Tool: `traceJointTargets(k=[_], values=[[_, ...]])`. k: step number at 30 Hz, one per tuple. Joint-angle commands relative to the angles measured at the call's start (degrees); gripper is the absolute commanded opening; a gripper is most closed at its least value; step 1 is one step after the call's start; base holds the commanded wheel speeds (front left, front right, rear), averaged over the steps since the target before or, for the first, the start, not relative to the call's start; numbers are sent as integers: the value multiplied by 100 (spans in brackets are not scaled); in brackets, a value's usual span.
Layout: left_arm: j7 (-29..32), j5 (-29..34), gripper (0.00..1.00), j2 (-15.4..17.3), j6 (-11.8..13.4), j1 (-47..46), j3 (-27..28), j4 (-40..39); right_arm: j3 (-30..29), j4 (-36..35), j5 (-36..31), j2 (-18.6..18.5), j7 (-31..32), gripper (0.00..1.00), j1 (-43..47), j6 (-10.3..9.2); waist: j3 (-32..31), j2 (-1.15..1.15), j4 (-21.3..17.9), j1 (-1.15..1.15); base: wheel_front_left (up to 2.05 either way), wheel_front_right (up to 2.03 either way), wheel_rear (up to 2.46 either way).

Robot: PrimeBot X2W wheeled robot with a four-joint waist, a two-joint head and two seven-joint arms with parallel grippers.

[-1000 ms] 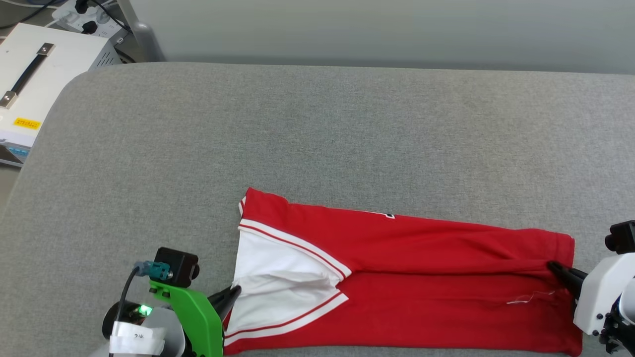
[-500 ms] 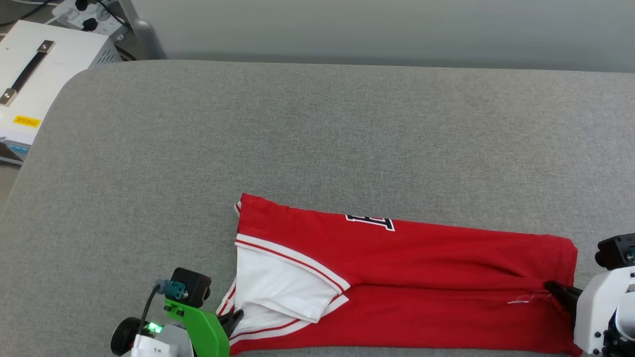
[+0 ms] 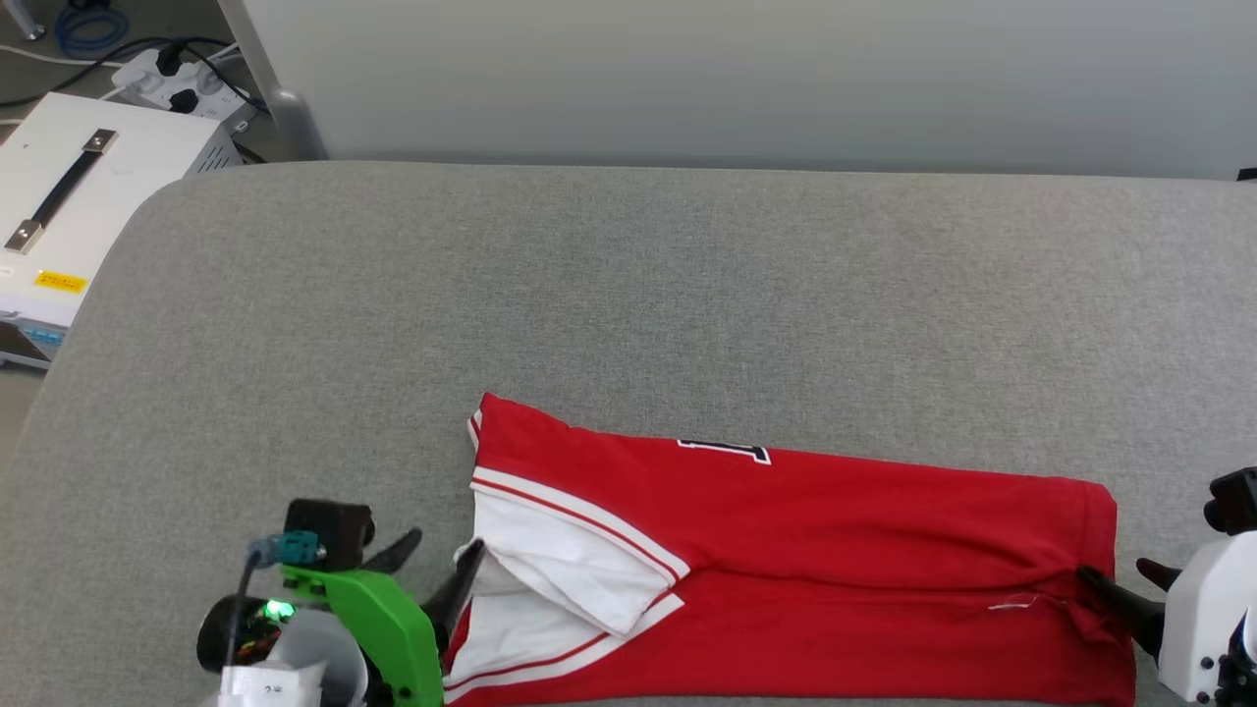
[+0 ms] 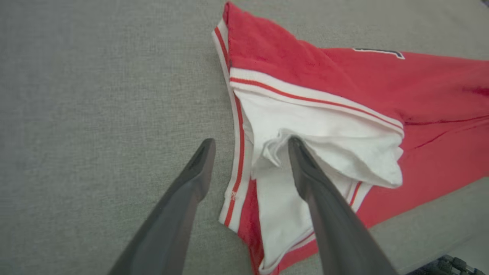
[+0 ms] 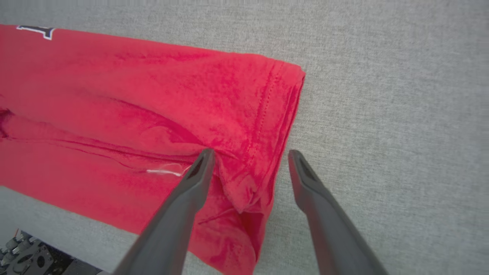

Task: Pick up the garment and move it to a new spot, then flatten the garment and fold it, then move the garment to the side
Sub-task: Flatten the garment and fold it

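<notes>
The garment point(image 3: 835, 560), a red jersey with a white striped-trim sleeve, lies folded into a long band across the near edge of the grey table point(image 3: 628, 295). A sliver of black lettering point(image 3: 724, 450) peeks out along its far edge. My left gripper point(image 3: 442, 555) stands open over the sleeve end point(image 4: 324, 130), one finger point(image 4: 305, 175) resting on white cloth, the other finger point(image 4: 195, 172) over bare table. At the hem end point(image 5: 267, 114), my right gripper point(image 5: 248, 156) is open, straddling the red edge without pinching it.
A white equipment box point(image 3: 74, 211) with a black handle sits off the table's left corner, beside a power strip and cables point(image 3: 172, 83). A pale wall point(image 3: 737, 79) runs behind the table. The table's front edge lies just under the garment.
Both grippers have opened and let go of the garment. Its near fold now rests on the table, with the sleeve and hem ends slumped. The head camera has shifted slightly.
</notes>
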Motion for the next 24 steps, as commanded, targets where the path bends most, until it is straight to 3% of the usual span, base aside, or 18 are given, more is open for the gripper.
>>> traceJointTargets(k=[1, 6, 10, 18, 24], values=[[-192, -37, 100, -60, 91, 53, 140, -98, -117, -30, -23, 67, 81, 100, 126, -3, -9, 0, 0, 0, 0, 0, 0], [-1034, -75, 100, -186, 322, 130, 643, -419, -813, -30, -178, 523, 463, 100, 212, -3, 52, 0, 24, 0, 0, 0, 0], [-1506, 262, 100, -159, 411, 94, 714, -406, -1335, 40, -464, 922, 843, 100, 221, -3, 155, 0, 62, 0, 0, 0, 0], [-1824, 514, 100, -241, 367, 102, 873, -186, -2364, 286, -965, 1789, 1514, 100, 76, -3, 385, 0, 172, 0, 0, 0, 0], [-1875, 601, 100, -316, 285, 87, 941, -64, -2660, 535, -1224, 2193, 2027, 100, 72, -3, 480, 0, 266, 0, 0, 0, 0]])
